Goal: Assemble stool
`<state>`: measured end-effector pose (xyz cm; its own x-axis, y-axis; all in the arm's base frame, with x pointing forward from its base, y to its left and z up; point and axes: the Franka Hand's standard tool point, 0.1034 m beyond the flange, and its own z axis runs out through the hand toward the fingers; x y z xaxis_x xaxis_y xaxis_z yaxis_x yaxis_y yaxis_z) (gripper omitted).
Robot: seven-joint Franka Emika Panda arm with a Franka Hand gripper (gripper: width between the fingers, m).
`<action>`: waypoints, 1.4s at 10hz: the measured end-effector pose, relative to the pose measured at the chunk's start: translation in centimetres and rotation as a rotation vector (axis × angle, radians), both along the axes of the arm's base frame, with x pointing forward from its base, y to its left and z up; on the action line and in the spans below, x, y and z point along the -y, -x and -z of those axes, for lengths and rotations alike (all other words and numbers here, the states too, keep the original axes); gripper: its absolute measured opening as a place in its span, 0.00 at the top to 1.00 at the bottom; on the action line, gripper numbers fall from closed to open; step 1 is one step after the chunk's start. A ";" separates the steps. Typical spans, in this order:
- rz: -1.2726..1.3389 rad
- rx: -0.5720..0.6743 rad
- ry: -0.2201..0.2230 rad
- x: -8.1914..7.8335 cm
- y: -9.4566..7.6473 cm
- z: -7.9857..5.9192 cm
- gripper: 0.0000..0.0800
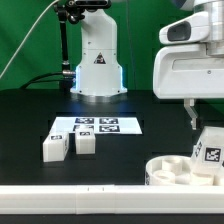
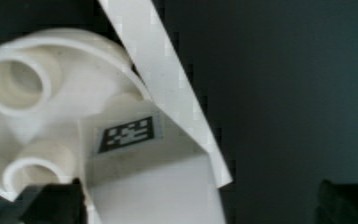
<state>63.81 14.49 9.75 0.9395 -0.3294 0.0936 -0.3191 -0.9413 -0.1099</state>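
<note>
A leg-fitting step was judged to be in hand. The gripper [image 2: 194, 203] was seen wide open, astride a tagged leg [image 1: 210, 142] and holding nothing. The leg was set on the round seat [image 1: 160, 176], at two o'clock in the exterior view. Its long axis was seen running roughly six-to-twelve o'clock, top end up. Next, the jaws would need closing squarely on the leg.

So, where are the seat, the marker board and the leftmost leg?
seat [image 1: 165, 176]: exterior view, front wall.
marker board [image 1: 130, 126]: exterior view, bare right end.
leftmost leg [image 1: 55, 148]: exterior view, front face.
</note>
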 end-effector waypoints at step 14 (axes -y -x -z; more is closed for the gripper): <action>-1.267 0.016 0.264 2.1 -0.4 0.7 0.19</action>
